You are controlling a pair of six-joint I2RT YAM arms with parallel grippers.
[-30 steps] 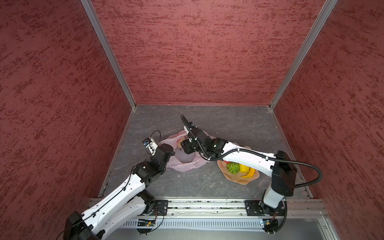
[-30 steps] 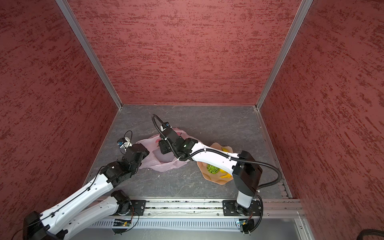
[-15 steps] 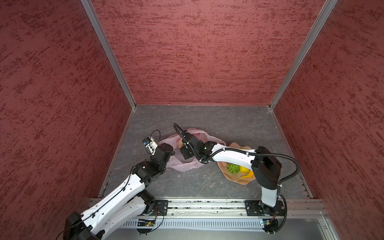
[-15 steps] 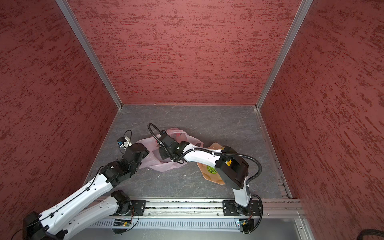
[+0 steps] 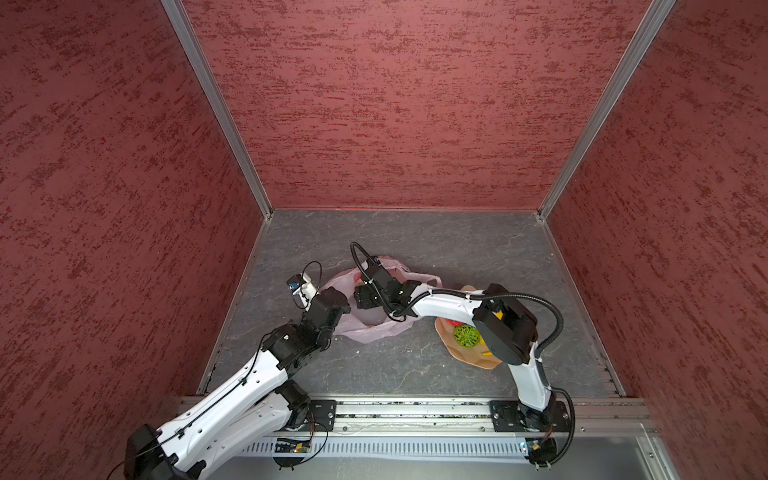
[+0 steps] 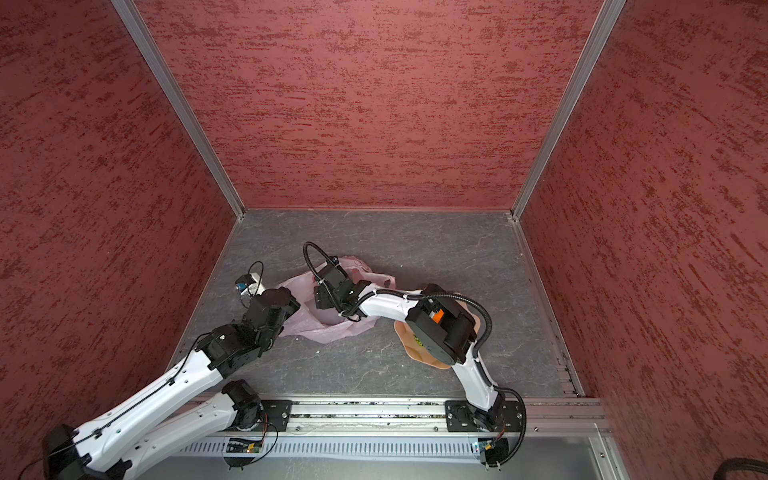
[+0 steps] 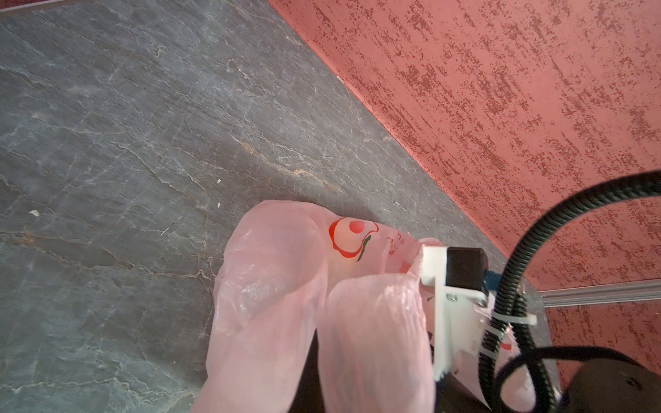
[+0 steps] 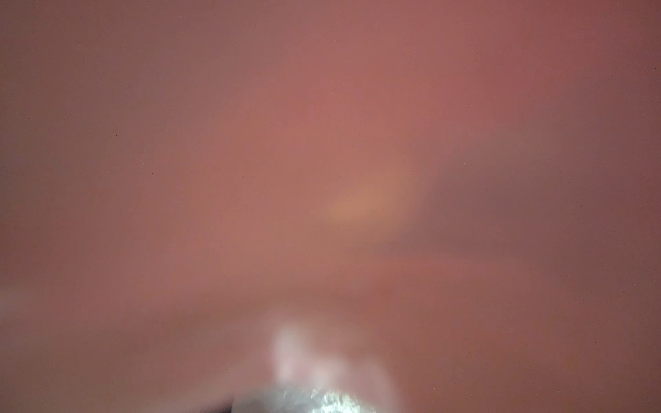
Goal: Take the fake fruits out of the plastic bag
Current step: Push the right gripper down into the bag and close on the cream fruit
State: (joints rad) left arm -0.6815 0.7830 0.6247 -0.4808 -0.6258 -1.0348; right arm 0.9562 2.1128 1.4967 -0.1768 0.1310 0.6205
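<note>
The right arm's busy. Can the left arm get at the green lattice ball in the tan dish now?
Probably not: the left pincer is shut on the pale-pink plastic bag, and the right arm stretches over the tan wavy-edged dish holding the green lattice ball.

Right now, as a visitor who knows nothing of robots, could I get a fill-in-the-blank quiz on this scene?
The plastic bag on the grey floor is pale ____.
The right gripper reaches inside the ____.
The ____ lattice ball lies in the tan dish.
Missing words: pink; bag; green.
</note>
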